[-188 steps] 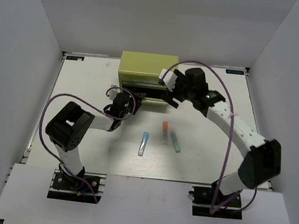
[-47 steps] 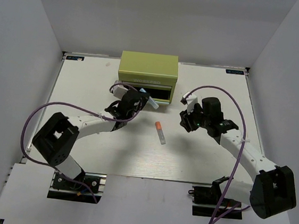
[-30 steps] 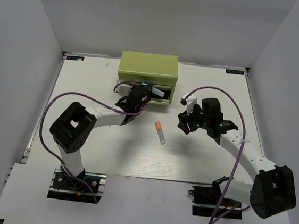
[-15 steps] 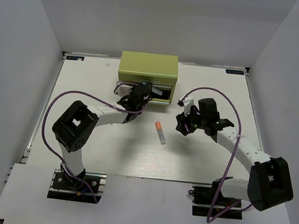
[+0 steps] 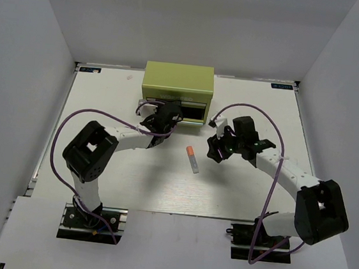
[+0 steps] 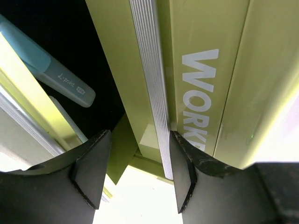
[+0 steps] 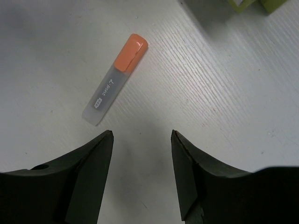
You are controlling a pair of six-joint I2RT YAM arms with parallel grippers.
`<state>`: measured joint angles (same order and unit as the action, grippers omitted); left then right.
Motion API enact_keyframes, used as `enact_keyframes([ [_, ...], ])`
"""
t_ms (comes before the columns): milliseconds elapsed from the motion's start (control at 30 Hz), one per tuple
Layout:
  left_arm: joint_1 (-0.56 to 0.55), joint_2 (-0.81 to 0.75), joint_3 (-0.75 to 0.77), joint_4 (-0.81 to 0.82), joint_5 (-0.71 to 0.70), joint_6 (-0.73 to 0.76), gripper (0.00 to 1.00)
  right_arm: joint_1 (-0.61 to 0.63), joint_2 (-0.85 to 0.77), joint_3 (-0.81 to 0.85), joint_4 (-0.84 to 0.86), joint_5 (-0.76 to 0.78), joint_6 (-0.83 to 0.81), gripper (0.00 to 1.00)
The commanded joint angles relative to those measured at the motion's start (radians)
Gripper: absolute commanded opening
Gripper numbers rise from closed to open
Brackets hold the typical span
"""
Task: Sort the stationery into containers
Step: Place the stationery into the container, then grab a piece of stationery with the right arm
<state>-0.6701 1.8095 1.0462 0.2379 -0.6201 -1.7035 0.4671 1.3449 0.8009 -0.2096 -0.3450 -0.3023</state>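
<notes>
- Nearest the arm bases, the orange-capped marker point(image 5: 192, 159) lies flat on the white table point(image 5: 99, 164) near its middle. Its cap points toward 11 o'clock and its clear barrel toward 5 o'clock. Nothing touches it.
- The right gripper point(image 5: 215, 150) hovers just beside the marker, at about 2 o'clock from it. In the right wrist view the fingers point(image 7: 91, 177) stand apart over bare table with nothing between them, so this hand is released. There the orange-capped marker point(image 7: 114, 86) sits at about 11 o'clock from the gap of the right gripper point(image 7: 141, 137), clear of both tips.
- Farther back, at about 11 o'clock from the marker, the left gripper point(image 5: 168, 112) is up against the front of the yellow-green tool chest point(image 5: 178, 82).
- The left wrist view shows the left gripper point(image 6: 138, 140) with its fingers spread and gripping nothing. The ribbed silver handle strip point(image 6: 149, 70) of the chest runs just past the right-hand finger.
- The light blue marker point(image 6: 56, 72) lies inside the dark open drawer point(image 6: 74, 32), at about 10 o'clock from the left fingers and free of them.
- The tool chest stands at the 12 o'clock end of the table, white lettering point(image 6: 201, 93) on its front.
</notes>
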Motion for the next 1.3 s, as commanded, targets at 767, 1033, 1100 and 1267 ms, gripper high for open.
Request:
enact_keyframes([
  [767,0.010,-0.748,-0.236,-0.848,0.025,0.498,0.92,0.254,0.388,0.228,-0.005,0.250,0.158,0.67],
  [1033,0.010,-0.930,-0.377,-0.939,0.069,0.489,0.92,0.300,0.433,0.239,-0.043,0.310,0.150,0.48],
  [1100,0.010,-0.949,-0.388,-0.950,0.079,0.489,0.92,0.303,0.427,0.236,-0.062,0.301,0.129,0.34],
  [1267,0.010,-0.949,-0.420,-0.950,0.109,0.489,0.92,0.295,0.372,0.228,-0.089,0.242,-0.044,0.17],
])
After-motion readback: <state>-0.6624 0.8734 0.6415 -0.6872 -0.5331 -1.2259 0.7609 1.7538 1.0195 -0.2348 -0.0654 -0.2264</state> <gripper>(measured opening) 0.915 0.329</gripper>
